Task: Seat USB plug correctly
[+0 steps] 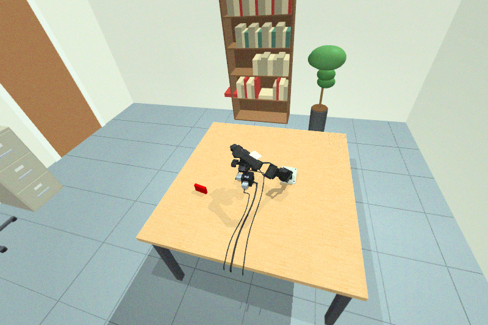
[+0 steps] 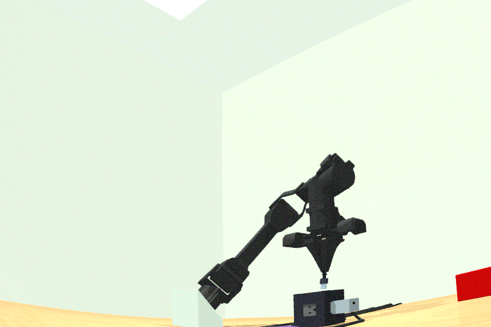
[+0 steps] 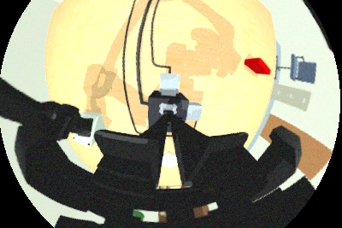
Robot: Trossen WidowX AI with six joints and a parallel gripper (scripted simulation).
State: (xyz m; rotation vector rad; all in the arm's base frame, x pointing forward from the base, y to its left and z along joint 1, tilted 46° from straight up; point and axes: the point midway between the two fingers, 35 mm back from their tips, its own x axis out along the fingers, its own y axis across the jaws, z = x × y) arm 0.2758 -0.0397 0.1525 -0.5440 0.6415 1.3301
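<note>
The dark power cube stands on the table. My gripper points straight down over its top and is shut on the USB plug. The plug is upright; its dark body is clear of the cube, and a short length of bright metal shows below it, down to the cube's top edge. Whether the metal tip is inside the socket or just above it cannot be told, nor which way round it faces. In the wrist view the fingertips partly hide the socket.
Pale blocks stick out of two cube sides: one and another. Dark cables run to the table edge. A red block stands apart. A small white item lies behind the cube.
</note>
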